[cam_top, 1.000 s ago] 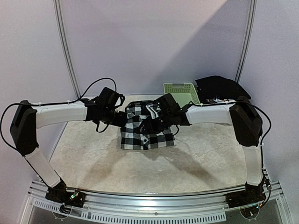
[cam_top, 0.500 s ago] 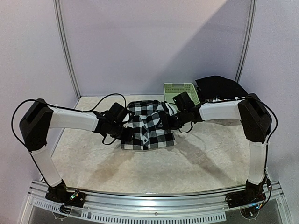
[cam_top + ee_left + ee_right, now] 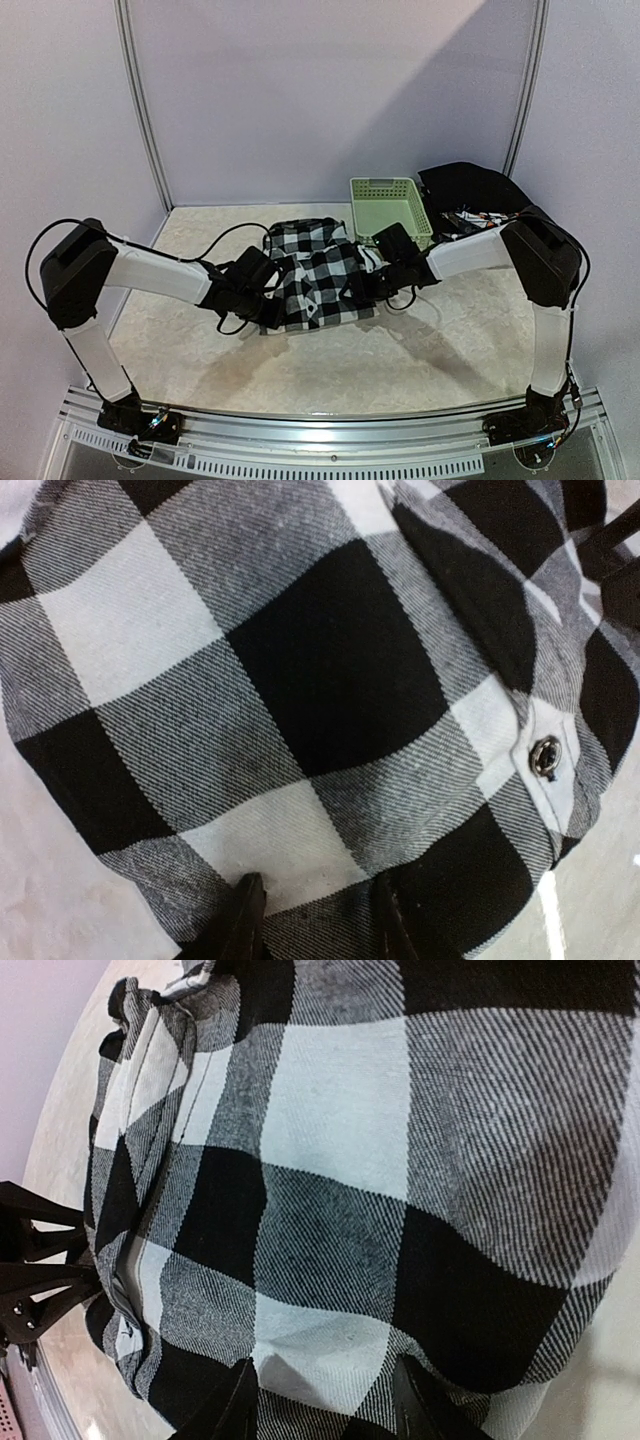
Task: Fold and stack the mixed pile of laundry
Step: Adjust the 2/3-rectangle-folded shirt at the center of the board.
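Left gripper (image 3: 318,927) and right gripper (image 3: 326,1402) each part open on checked shirt (image 3: 315,272), lying mid-tabletop. Fold looking only half-made. Black cloth (image 3: 470,185) sitting crumpled at far right corner; nothing stacked yet.

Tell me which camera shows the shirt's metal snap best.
Left wrist: the snap is close and sharp on the checked shirt's white strip. Top external shows the whole shirt, snap too small to find. Right wrist shows only checked fabric.
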Available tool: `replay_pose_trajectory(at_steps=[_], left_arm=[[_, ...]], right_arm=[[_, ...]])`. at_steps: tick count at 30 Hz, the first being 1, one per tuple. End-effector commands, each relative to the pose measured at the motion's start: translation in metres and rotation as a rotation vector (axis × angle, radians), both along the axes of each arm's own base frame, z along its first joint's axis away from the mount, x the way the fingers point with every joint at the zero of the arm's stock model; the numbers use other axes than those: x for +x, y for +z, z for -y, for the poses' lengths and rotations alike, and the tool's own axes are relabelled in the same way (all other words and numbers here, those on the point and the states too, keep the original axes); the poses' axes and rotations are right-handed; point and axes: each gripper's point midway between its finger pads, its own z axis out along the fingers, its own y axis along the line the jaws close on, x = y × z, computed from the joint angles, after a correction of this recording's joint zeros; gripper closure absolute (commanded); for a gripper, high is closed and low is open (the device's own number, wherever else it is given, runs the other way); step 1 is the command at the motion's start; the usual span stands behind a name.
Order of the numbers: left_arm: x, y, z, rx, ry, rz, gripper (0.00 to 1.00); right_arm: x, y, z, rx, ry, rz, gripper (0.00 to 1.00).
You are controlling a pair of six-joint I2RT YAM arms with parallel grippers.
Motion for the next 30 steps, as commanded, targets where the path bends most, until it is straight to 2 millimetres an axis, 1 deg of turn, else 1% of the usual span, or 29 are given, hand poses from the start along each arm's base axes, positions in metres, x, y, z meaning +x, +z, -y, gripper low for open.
replay_pose_trajectory(at_steps=[1,4,6,7,8,11,13,15,16,18,20,21,23,24,26,27,30], left_arm=[[-0.045,-0.007,-0.024,0.1,0.002,-0.064,0.62],[-0.058,0.006,-0.035,0.128,0.008,-0.049,0.62],[-0.062,0.02,-0.04,0.142,0.014,-0.023,0.61],[-0.063,0.028,-0.041,0.143,0.018,-0.005,0.61],[-0.062,0.036,-0.041,0.139,0.019,0.012,0.61],[-0.057,0.061,-0.033,0.114,0.01,0.065,0.61],[-0.053,0.076,-0.021,0.092,-0.014,0.096,0.61],[-0.049,0.088,-0.005,0.064,-0.041,0.122,0.61],[-0.048,0.09,0.004,0.05,-0.06,0.127,0.61],[-0.044,0.094,0.023,0.027,-0.089,0.137,0.61],[-0.04,0.092,0.039,0.018,-0.11,0.137,0.62],[-0.038,0.089,0.045,0.025,-0.117,0.138,0.62],[-0.033,0.085,0.056,0.026,-0.124,0.148,0.63],[-0.031,0.082,0.062,0.017,-0.129,0.149,0.64],[-0.027,0.078,0.072,0.004,-0.141,0.151,0.64],[-0.024,0.075,0.075,0.009,-0.141,0.153,0.64],[-0.016,0.063,0.079,0.05,-0.138,0.16,0.65]], right_arm=[[-0.058,-0.034,0.016,-0.145,0.023,-0.108,0.53],[-0.08,-0.025,0.013,-0.166,0.035,-0.104,0.53],[-0.089,-0.015,0.01,-0.194,0.042,-0.082,0.53],[-0.09,-0.004,0.008,-0.198,0.047,-0.061,0.53],[-0.09,0.004,0.007,-0.199,0.051,-0.05,0.52],[-0.083,0.039,-0.002,-0.154,0.068,0.015,0.51],[-0.076,0.058,-0.008,-0.139,0.077,0.056,0.51],[-0.067,0.071,-0.011,-0.142,0.082,0.091,0.51],[-0.062,0.076,-0.013,-0.139,0.083,0.103,0.51],[-0.051,0.08,-0.015,-0.129,0.079,0.113,0.51],[-0.035,0.084,-0.014,-0.127,0.061,0.121,0.51],[-0.03,0.078,-0.013,-0.139,0.055,0.115,0.51],[-0.016,0.077,-0.012,-0.142,0.04,0.114,0.51],[-0.011,0.07,-0.012,-0.15,0.042,0.104,0.51],[-0.002,0.063,-0.01,-0.162,0.035,0.096,0.51],[0.004,0.056,-0.008,-0.17,0.028,0.085,0.51],[0.02,0.047,-0.005,-0.161,0.019,0.068,0.51]])
